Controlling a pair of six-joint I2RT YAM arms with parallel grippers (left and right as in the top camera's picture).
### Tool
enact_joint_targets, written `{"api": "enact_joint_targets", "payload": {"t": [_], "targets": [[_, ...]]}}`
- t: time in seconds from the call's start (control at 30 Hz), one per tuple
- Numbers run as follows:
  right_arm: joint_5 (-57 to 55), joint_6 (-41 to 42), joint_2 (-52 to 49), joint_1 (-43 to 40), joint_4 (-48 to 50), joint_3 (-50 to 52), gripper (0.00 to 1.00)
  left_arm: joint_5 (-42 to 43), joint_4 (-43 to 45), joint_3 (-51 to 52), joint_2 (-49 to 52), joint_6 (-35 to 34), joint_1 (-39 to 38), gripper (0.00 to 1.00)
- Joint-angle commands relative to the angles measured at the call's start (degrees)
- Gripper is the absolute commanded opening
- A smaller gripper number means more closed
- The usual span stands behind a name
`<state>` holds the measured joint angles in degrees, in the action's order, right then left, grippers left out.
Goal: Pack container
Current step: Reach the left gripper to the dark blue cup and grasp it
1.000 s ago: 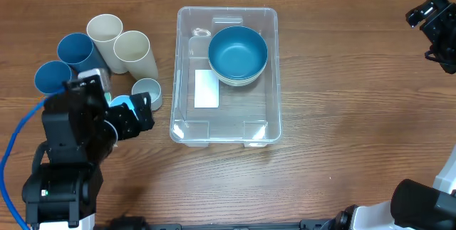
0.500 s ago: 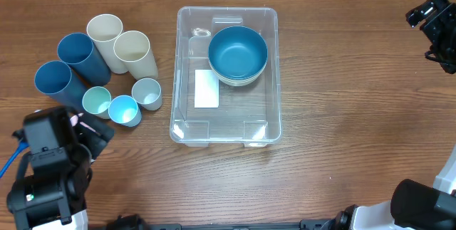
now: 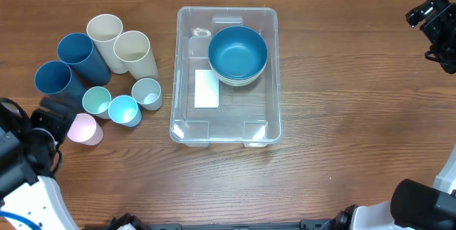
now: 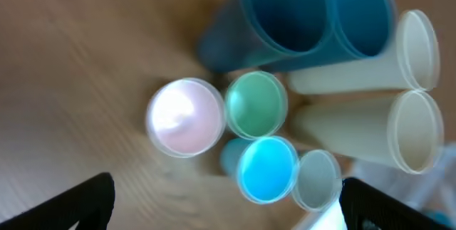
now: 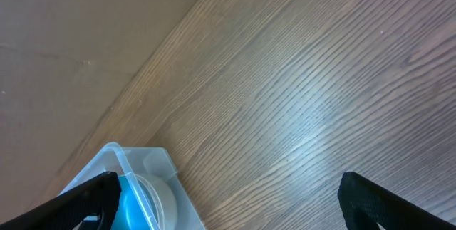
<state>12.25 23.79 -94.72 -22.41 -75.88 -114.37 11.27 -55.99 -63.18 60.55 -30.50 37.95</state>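
Container (image 3: pixel 235 112) well apart from left claw (image 4: pixel 229 203)

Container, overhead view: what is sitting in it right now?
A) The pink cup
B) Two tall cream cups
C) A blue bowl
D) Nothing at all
C: the overhead view shows a blue bowl inside the container, while the pink cup and the cream cups stand on the table to its left.

clear container (image 3: pixel 225 134) — upright, mid-table, open-topped
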Motion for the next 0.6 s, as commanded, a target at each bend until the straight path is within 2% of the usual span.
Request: {"api": "enact_joint_targets", "payload": {"t": [0.0,0.23,0.37,0.57], "targets": [[0.3,0.3,0.4,0.1,0.3,-0.3,1.0,12.7,5.7,-2.3,4.3,4.2,1.0,1.0],[0.3,0.3,0.4,0.1,0.3,-0.3,1.0,11.8,6.3,-11.4,8.5,4.2,1.0,1.0],[0.3,0.3,0.4,0.1,0.3,-0.3,1.0,5.6,3.8,-17.0,8.6,4.2,1.0,1.0],[0.3,0.3,0.4,0.1,0.3,-0.3,1.0,3.6,4.3,-18.1,11.8,4.2,1.8,1.0]]}}
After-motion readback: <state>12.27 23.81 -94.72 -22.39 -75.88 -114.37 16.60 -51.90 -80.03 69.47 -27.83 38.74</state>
